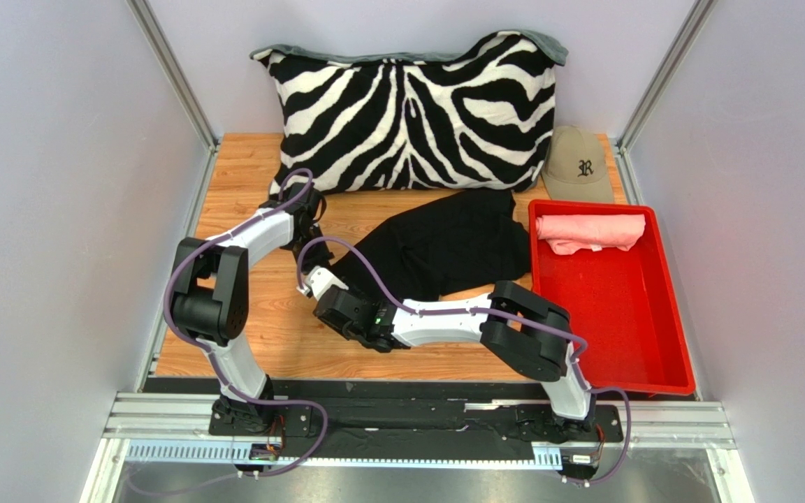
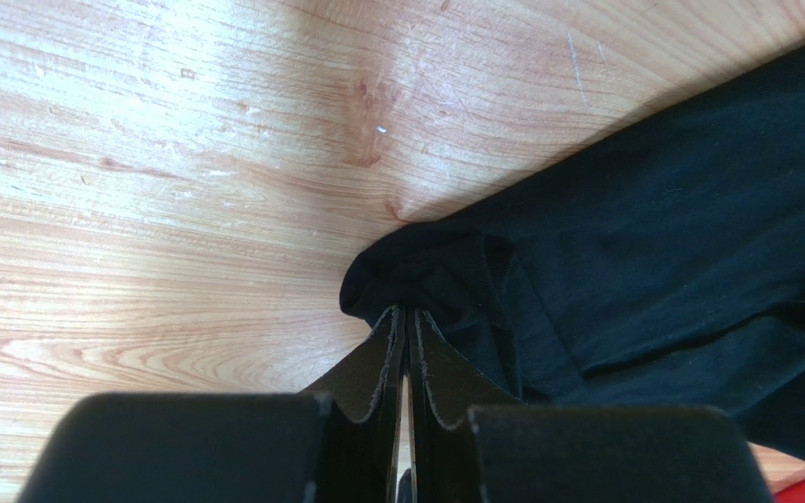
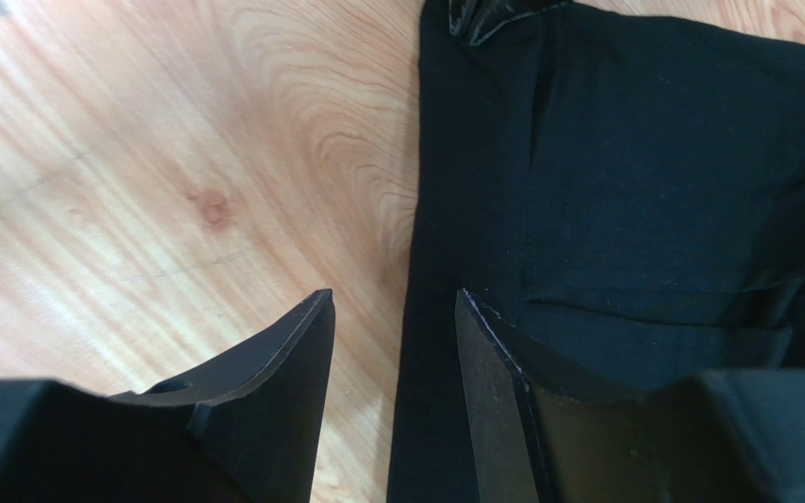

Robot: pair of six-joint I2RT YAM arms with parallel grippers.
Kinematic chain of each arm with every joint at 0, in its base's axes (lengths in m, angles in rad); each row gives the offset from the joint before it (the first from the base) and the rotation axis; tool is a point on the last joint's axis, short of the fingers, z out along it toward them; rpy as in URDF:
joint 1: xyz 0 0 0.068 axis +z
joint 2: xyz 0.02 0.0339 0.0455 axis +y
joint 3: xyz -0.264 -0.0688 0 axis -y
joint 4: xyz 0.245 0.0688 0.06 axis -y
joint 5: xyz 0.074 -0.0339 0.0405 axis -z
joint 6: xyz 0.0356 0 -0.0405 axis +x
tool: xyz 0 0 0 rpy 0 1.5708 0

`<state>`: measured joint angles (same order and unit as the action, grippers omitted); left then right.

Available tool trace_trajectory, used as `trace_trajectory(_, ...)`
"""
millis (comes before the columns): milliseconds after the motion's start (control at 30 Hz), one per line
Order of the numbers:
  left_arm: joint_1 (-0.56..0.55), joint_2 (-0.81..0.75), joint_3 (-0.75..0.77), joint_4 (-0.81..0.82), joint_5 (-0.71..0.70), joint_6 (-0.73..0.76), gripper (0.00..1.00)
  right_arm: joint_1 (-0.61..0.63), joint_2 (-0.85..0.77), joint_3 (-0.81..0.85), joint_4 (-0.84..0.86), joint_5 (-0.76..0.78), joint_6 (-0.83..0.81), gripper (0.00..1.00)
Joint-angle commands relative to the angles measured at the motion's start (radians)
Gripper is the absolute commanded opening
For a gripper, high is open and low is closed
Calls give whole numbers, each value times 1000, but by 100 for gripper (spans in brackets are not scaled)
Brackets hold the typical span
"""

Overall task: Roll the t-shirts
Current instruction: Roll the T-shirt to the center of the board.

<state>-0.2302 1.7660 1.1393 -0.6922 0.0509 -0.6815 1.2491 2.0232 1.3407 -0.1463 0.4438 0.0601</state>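
Black shirt (image 1: 449,246) lies loose and flat on the table (image 1: 239,178), middle of the scene, just near of the pillow (image 1: 412,110), and it's not rolled at all yet. Pink shirt (image 1: 590,231) sits as a roll at the far end of the tray (image 1: 606,314) on the right, so by my read you're halfway home. Your left gripper (image 2: 405,320) is pressed together and looks to be pinching a bunched corner at the black shirt's left end. Your right gripper (image 3: 391,299) is spread, straddling the shirt's edge, one finger over wood, one over cloth, nothing held. What's left, I'd say: secure that edge with both grips, then roll the black one up.
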Motion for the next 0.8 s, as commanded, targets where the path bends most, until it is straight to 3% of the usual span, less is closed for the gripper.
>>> trace_trajectory(0, -6, 7, 37, -6, 0, 19, 11, 0, 16, 40, -7, 82, -6, 52)
trace_trajectory(767, -6, 10, 43, -10, 0, 23, 11, 0, 95, 87, -88, 190, 17, 57)
